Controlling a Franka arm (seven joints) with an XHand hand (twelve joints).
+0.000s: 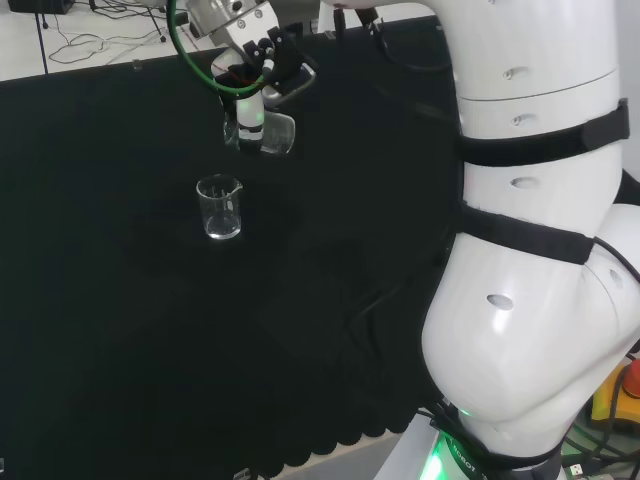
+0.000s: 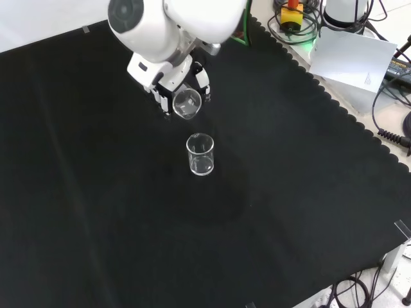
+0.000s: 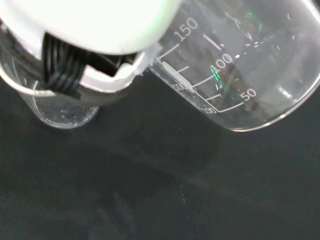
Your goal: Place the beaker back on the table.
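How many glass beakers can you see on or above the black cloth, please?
2. One beaker is tilted in the hand, off the cloth. The other beaker stands upright on the cloth, just nearer the front camera. Clear glass is hard to spot, so more may be there.

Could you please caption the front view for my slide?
The hand holds a tilted beaker above the cloth, beside a standing beaker.

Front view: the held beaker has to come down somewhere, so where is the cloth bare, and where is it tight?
The hand holds a tilted beaker above the cloth. Tight spot: just below it in this view, where a second beaker stands upright. Free patches: the wide cloth left of both beakers, the stretch right of them toward the scalloped edge, and everything nearer the camera.
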